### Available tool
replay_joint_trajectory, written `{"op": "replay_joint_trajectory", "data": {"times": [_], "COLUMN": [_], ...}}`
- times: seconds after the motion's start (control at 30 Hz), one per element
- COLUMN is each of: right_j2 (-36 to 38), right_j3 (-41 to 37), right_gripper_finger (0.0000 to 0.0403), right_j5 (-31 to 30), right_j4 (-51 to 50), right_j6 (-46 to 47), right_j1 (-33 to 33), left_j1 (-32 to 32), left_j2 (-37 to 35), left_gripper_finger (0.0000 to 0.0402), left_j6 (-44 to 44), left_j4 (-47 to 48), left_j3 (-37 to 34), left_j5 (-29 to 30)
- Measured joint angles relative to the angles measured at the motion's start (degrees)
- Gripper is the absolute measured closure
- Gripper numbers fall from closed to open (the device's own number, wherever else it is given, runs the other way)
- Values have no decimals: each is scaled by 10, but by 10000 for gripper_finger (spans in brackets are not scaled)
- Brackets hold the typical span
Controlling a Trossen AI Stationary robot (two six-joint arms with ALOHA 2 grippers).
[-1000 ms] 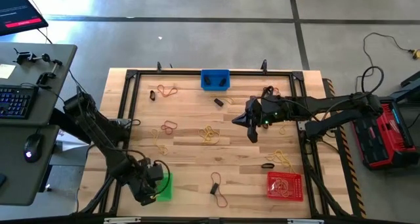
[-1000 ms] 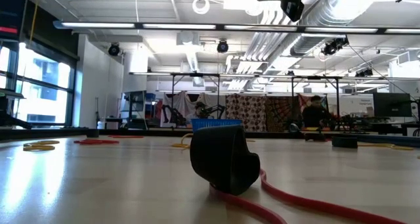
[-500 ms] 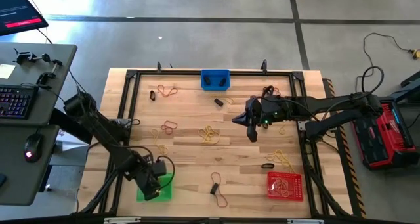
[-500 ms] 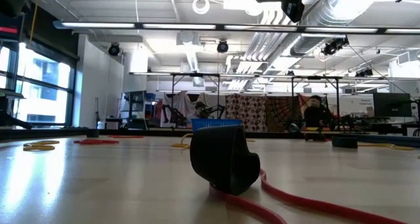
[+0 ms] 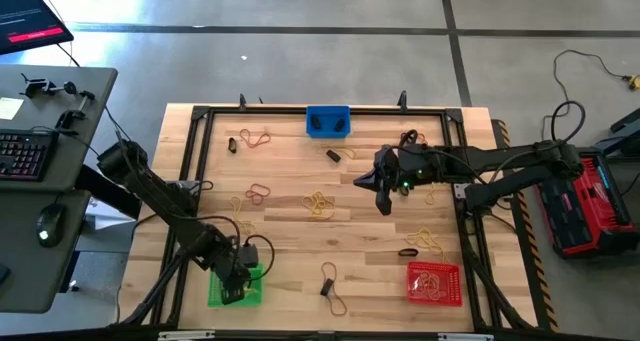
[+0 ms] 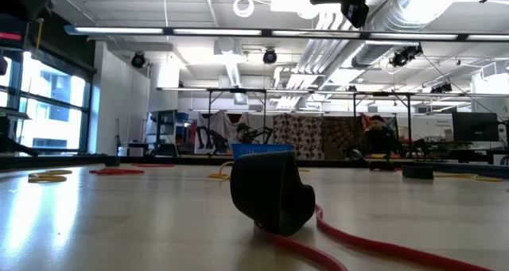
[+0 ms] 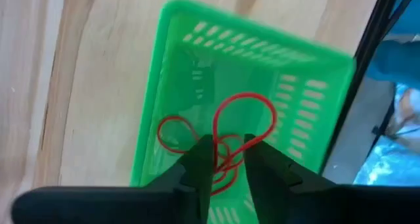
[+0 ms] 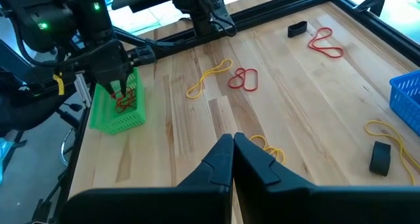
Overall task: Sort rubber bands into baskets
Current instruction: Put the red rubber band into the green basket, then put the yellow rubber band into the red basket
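Observation:
The green basket (image 5: 228, 293) stands at the near left. My left gripper (image 7: 230, 142) points down into it, fingers apart. Red rubber bands (image 7: 223, 135) lie in a tangle in the basket, and one loop (image 7: 244, 115) runs up between the fingers. The blue basket (image 5: 328, 121) stands at the far edge and the red basket (image 5: 434, 283) at the near right. Red (image 5: 258, 192), yellow (image 5: 318, 203) and black (image 5: 407, 252) rubber bands lie scattered on the wood. My right gripper (image 8: 233, 140) hangs shut above the table's middle right, holding nothing. My left gripper has a red band's loop (image 7: 226, 152) running through the gap between its two fingers, which come from above, pointing down into the green basket. I cannot tell whether the fingers still touch the band.
A black frame (image 5: 200, 116) runs around the tabletop. More bands lie at the far left (image 5: 258, 138) and near the front edge (image 5: 330, 291). In the low view a black band (image 6: 270, 191) and a red one (image 6: 374, 251) lie close to the camera.
My left gripper has come down a little over the green basket. My right arm has kept still.

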State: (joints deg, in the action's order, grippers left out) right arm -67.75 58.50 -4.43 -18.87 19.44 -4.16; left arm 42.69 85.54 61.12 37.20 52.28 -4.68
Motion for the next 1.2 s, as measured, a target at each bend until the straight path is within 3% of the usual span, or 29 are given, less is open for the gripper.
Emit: {"op": "replay_joint_trajectory", "data": {"times": [0.3, 0.57, 0.73, 0.97, 1.2], "right_j2": [0, 0, 0, 0, 11], "right_j3": [0, 0, -7, -66, -124], "right_gripper_finger": [403, 403, 403, 403, 403], "right_j5": [0, 17, 17, 69, 146], "right_j4": [-1, -1, -3, 22, 93], "right_j6": [1, 13, -6, -45, -88], "right_j1": [0, 0, 1, 47, 114], "left_j1": [-4, -26, -68, -149, -244], "left_j2": [0, -1, -3, -3, -3], "left_gripper_finger": [270, 264, 294, 391, 400], "left_j6": [-8, 1, -13, -48, -76], "left_j4": [47, 133, 130, 126, 125], "left_j3": [51, 122, 155, 166, 166], "left_j5": [32, 38, 55, 86, 115]}}
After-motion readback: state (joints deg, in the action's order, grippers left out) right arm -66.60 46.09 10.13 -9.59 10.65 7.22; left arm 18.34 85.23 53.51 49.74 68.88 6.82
